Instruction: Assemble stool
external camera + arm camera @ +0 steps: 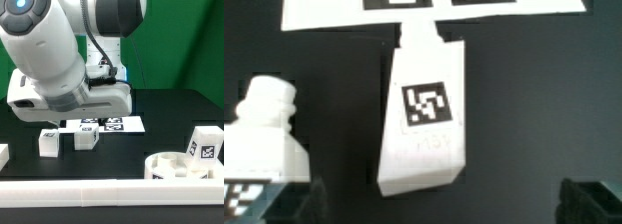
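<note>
Two-finger gripper [434, 206]: spread, empty.
White blocky tagged plastic leg [429, 115]: narrow end at flat white marker board [420, 12].

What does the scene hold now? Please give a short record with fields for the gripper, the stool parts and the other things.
gripper: open, holding nothing, over two legs
lying leg: flat on the table, tag facing up
second leg: beside the lying leg, apart from it
third leg: upright in the seat disc, at the exterior view's right
seat disc: on the table, one leg fitted
marker board: flat, next to the two legs
border rail: along the near edge
</note>
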Available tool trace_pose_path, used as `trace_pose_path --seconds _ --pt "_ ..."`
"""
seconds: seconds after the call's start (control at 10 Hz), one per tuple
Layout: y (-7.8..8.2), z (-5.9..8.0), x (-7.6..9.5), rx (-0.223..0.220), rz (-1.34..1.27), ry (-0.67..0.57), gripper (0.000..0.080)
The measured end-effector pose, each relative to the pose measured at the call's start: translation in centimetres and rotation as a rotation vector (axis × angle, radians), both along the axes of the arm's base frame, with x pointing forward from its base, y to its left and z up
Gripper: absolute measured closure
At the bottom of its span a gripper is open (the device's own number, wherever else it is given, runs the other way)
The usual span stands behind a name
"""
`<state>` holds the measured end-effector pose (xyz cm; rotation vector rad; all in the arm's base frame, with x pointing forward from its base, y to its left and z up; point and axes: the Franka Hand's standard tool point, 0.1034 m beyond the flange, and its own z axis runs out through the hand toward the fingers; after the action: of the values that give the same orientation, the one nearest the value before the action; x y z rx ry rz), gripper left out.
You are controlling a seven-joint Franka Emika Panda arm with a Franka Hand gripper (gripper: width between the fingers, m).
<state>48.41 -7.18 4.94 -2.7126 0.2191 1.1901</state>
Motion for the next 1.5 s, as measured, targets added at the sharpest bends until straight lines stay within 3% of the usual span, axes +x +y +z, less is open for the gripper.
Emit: trace_pose_path --seconds 0.2,0.4,0.7,1.2,1.4,1.5 --pt "0.3 -0.3 -0.6 0.038 0.01 0.157 0.015" --pt "0.6 -1.7 -0.7 0.022 0.018 0.231 0.015" --pt "1.4 -2.0 -0.3 0.009 0.033 0.205 0.015" --pt "1.2 -4.3 -1.3 0.0 0.03 0.181 0.015" --pt "1.2 -4.4 -1.4 -0.001 0.03 0.178 0.015" --pt "1.2 -4.4 -1.4 -0.002 0.03 0.178 0.026"
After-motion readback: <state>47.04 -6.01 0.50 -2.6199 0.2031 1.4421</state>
